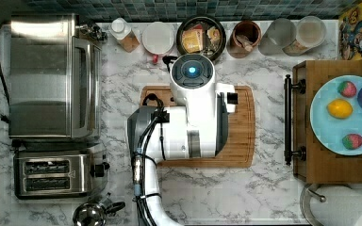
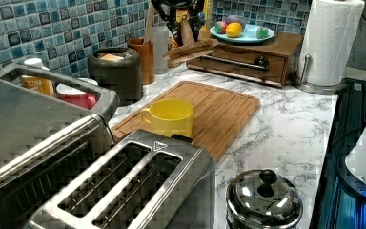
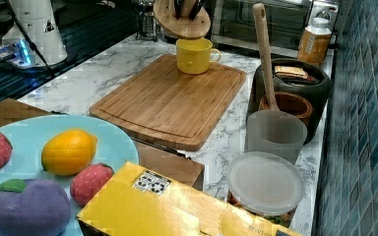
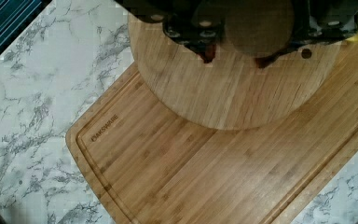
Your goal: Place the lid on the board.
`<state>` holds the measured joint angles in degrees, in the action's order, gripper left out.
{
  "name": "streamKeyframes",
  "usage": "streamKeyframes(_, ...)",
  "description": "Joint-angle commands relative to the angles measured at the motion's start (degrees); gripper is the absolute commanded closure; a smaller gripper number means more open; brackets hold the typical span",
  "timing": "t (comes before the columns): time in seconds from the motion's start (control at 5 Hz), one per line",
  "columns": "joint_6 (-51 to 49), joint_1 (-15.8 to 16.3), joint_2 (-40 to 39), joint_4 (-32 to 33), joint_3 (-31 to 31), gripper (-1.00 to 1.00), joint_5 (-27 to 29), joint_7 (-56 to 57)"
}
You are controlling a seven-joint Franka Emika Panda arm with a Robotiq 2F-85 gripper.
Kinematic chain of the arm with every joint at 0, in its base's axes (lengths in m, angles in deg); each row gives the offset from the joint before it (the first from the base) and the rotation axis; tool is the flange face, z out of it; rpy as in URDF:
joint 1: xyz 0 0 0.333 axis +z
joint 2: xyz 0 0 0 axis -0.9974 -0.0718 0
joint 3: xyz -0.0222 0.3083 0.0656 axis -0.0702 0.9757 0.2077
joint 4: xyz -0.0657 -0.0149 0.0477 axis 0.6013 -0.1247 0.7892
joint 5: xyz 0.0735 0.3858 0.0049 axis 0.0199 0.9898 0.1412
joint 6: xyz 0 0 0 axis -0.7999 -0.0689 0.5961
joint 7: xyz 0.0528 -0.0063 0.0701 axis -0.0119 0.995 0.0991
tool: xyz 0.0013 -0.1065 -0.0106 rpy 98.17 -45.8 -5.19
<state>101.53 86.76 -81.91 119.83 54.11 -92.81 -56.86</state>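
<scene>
**Lid held in the air over the board**

Lid (image 3: pixel 182 19), the round wooden one, was off the counter: your gripper (image 3: pixel 187 7) had it clamped by the knob on top, fingers closed on that knob, disc slightly tilted in the right view. In the wrist view the lid (image 4: pixel 228 88) hung above the board (image 4: pixel 182 177) with clear air between them, so you had not set it down yet. The left view showed the lid (image 2: pixel 190 49) up high, over the far part of the board (image 2: pixel 219 114). A yellow mug (image 2: pixel 169 117) stood on the board's end nearest the toaster (image 2: pixel 124 191); in the right view the lid sat just above the mug (image 3: pixel 194 55), not touching. The arm (image 1: pixel 193 117) covered most of the board (image 1: pixel 242 136) in the top view.
</scene>
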Motion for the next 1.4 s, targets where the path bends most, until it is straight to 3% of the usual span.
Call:
streamKeyframes(0.2,1.84,-1.18,0.37,0.43,-0.47,1.00,0.11,-0.61)
streamKeyframes(0.6,6.83,-5.83,0.16,1.25,-5.73,1.00,-0.13,-1.66)
streamKeyframes(1.4,30.41,-3.22,2.12,16.38,-9.79,1.00,-12.08,-14.11)
